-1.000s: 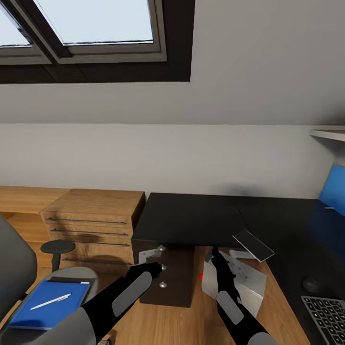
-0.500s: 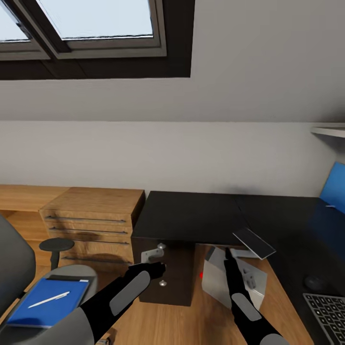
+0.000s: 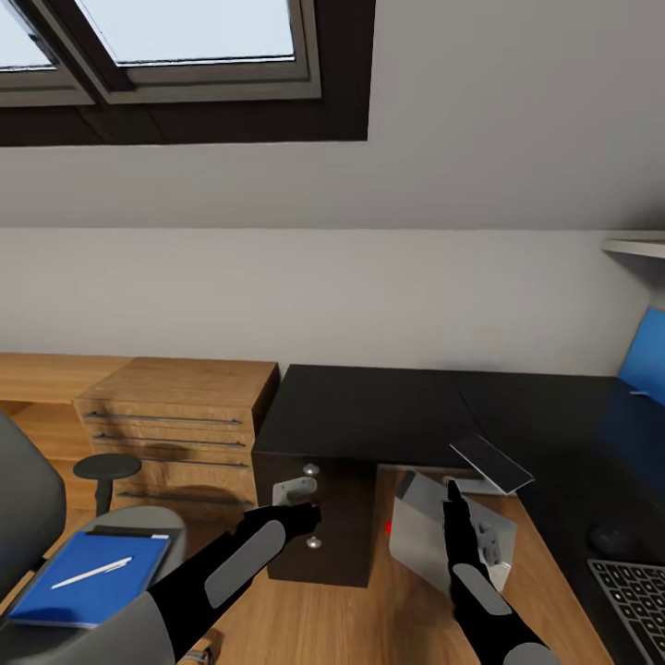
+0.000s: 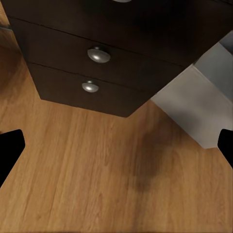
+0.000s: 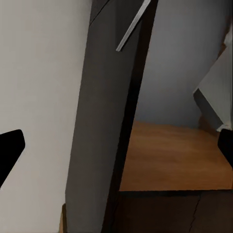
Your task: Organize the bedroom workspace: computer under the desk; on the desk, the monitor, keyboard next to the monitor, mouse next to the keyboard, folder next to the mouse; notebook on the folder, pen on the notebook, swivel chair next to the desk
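counter (image 3: 369, 411): glossy black top, black drawer fronts with round silver knobs (image 4: 98, 55)
computer (image 3: 420, 536): pale grey-white case, one small red light
folder (image 3: 88, 577): bright blue, pale edges
pen (image 3: 90, 574): white-silver
swivel chair (image 3: 28, 503): grey upholstery, black armrest
keyboard (image 3: 637, 605): dark grey, black keys
wooden drawer unit (image 3: 175, 429): light wood, dark handles
floor (image 4: 97, 184): warm wood grain
wall (image 3: 416, 268): plain pale grey
wall panel (image 3: 644, 369): blue
arms: black with grey panels

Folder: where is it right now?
Head view, lower left: the folder lies flat on the swivel chair seat with the pen on top, left of the left arm.
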`<state>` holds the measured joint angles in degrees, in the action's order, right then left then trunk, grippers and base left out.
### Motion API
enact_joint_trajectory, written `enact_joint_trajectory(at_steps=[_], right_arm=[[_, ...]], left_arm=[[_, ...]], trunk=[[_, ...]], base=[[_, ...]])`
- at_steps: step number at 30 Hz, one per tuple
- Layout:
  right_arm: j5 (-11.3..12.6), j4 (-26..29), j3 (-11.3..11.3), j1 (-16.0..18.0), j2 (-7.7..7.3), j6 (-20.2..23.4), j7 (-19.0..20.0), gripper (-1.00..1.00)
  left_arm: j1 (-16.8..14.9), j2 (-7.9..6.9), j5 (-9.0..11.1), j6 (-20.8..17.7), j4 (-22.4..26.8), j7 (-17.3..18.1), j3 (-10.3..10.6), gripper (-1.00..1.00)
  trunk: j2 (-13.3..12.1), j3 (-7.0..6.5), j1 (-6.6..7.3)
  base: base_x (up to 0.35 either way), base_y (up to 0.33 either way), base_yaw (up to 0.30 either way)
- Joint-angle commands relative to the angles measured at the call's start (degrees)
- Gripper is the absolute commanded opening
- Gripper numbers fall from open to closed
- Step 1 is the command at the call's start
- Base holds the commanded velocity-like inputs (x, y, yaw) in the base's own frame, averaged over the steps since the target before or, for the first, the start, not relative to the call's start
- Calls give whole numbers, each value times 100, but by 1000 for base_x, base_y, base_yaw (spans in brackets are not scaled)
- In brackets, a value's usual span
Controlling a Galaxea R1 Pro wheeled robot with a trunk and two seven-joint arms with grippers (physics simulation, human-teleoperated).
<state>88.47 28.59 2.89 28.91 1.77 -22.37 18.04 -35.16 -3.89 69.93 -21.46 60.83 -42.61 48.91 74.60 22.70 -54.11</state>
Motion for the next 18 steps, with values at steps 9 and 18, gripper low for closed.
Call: enact_joint_trajectory(at_steps=[9,18], right_arm=[[110,167,-304,8,-4,-398,36,100],[117,218,-639,8,-9,-400,36,100]], left_arm=[[-8,-6,30,-7,8,-37,22,100],[-8,-4,30,-7,8,-36,99,100]], trunk=[[367,169,-199],[728,330,-396]], base=[[0,0,0],[0,0,0]])
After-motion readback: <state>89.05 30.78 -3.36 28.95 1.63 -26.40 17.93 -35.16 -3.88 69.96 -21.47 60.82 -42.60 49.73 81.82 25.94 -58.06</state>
